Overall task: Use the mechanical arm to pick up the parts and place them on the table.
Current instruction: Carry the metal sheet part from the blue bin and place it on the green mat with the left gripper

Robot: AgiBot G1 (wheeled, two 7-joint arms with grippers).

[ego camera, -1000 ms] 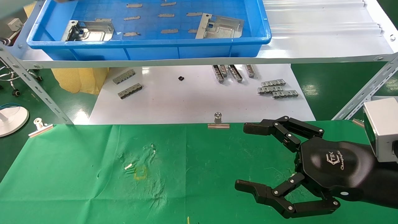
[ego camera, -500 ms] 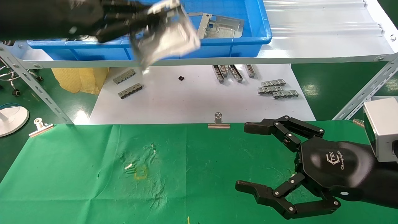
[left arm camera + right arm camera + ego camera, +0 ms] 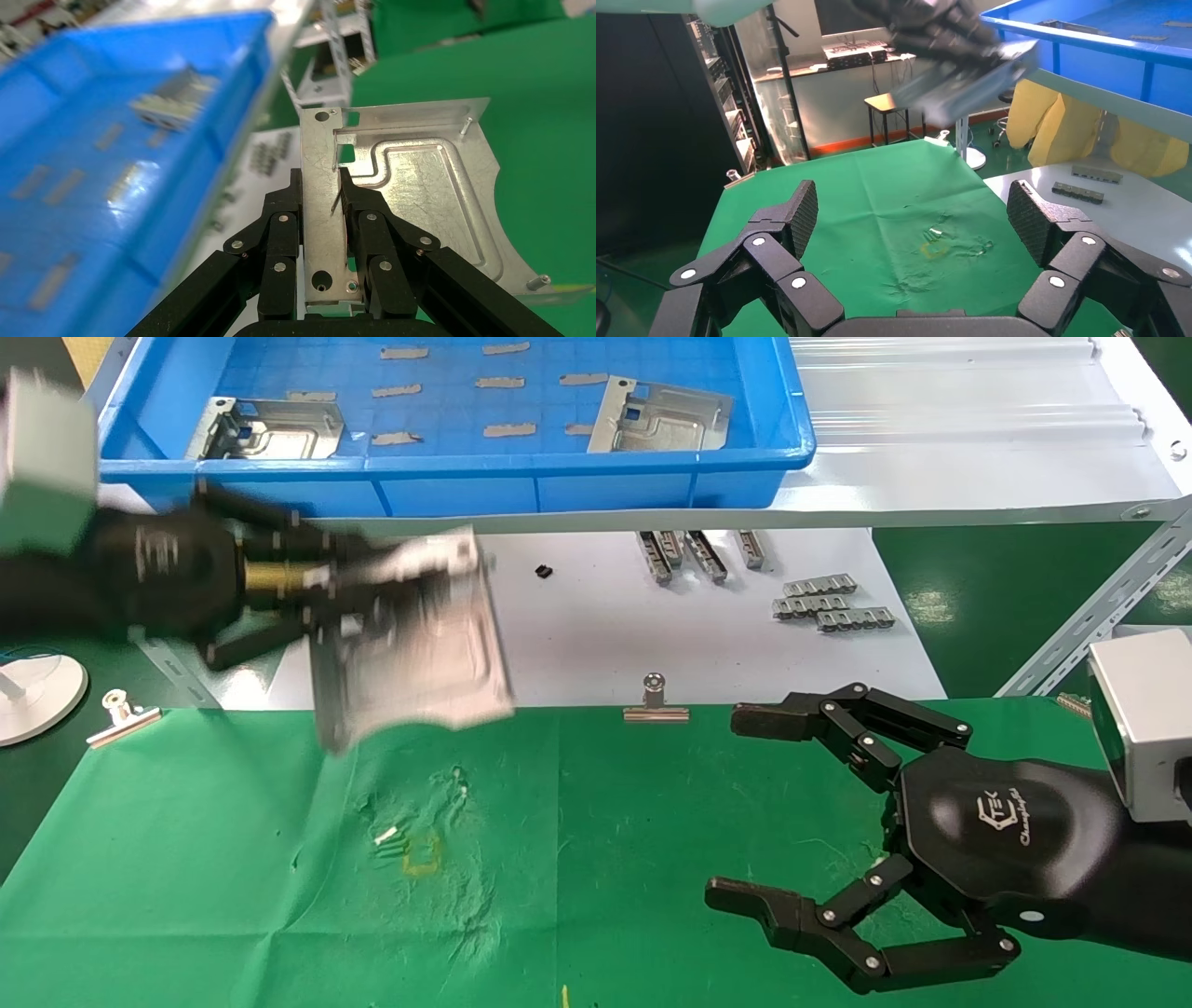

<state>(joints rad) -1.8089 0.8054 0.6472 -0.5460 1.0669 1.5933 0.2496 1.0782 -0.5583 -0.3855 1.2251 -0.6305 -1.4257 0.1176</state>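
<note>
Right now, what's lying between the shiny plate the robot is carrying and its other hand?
In the head view, a silver binder clip sits between the plate in the left hand and the open right hand.

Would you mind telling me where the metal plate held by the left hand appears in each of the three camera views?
Head view: the plate hangs in the left hand, over the green table's far edge.
Left wrist view: the plate fills the centre, pinched between fingers.
Right wrist view: the plate, blurred, above the cloth.
Shared landmark: the blue tray.

Behind the table (image 3: 233, 859) lies the board (image 3: 577, 635) (strips (image 3: 829, 603) on it); above, the tray (image 3: 447, 486) holds two parts (image 3: 661, 416).
</note>
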